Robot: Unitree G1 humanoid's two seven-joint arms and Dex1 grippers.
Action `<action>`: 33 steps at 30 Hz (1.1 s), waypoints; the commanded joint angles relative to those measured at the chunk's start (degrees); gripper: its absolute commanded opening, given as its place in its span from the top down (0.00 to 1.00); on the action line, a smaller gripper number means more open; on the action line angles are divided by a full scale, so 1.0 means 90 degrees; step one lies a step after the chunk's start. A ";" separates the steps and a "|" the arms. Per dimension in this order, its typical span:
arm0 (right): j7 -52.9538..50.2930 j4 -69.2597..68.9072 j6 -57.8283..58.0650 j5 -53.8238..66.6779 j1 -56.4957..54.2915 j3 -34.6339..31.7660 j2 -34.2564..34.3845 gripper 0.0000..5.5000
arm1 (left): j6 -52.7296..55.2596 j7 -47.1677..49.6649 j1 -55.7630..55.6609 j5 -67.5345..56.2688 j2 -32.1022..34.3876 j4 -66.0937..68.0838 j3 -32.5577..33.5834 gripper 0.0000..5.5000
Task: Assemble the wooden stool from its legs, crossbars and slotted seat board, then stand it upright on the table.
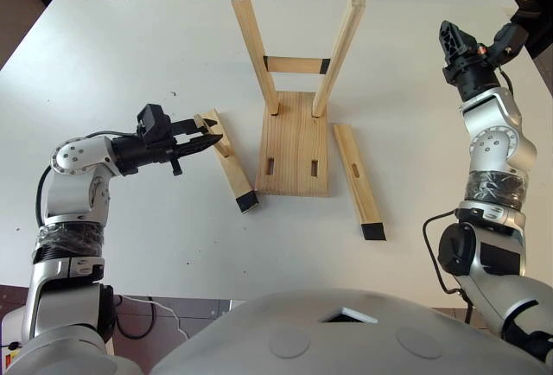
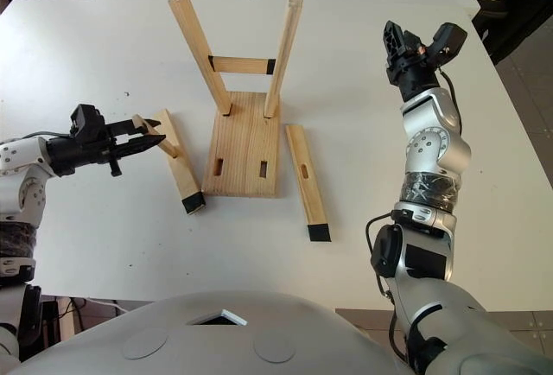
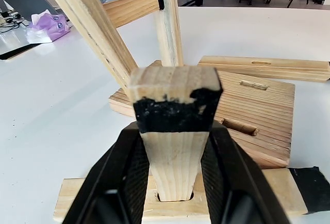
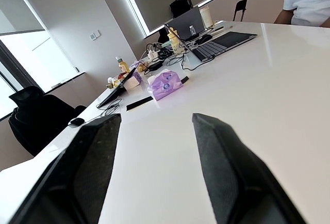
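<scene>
Left gripper (image 1: 207, 140): fingers pinch short crossbar (image 3: 175, 131) on both sides below its black-taped end. Crossbar stands upright, lower end seated in slot of left loose leg (image 1: 233, 172), which lies flat left of seat board (image 1: 294, 155).

Right gripper (image 1: 473, 42): fingers (image 4: 87, 172) spread wide, holding nothing, raised over far right of tabletop (image 1: 130, 64).

Seat board flat at tabletop centre. Two standing legs (image 1: 256, 51) rise from its far end, joined by fitted crossbar (image 1: 294, 65). Two near slots unfilled.

Right loose leg (image 1: 358, 181) just beside board's right edge, apart from it.

Wide white tabletop between loose legs and left, right edges; narrower strip at near edge.
</scene>
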 commanded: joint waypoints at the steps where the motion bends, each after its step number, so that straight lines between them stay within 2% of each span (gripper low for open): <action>1: -0.0032 -0.0001 -0.0026 -0.0038 0.0033 -0.0046 -0.0006 0.53 | 0.0204 -0.0319 0.0008 0.0202 0.0078 0.0200 -0.0349 0.76; 12: -0.0090 -0.0085 -0.0132 -0.0071 0.0233 0.0011 0.0242 0.53 | 0.0140 -0.0781 -0.0720 0.0495 0.0013 0.1591 -0.0857 0.76; 33: -0.0228 -0.0036 -0.0321 -0.0090 0.0391 0.0001 0.0427 0.53 | -0.0586 -0.0612 -0.0768 0.0729 -0.0182 0.2294 -0.1264 0.76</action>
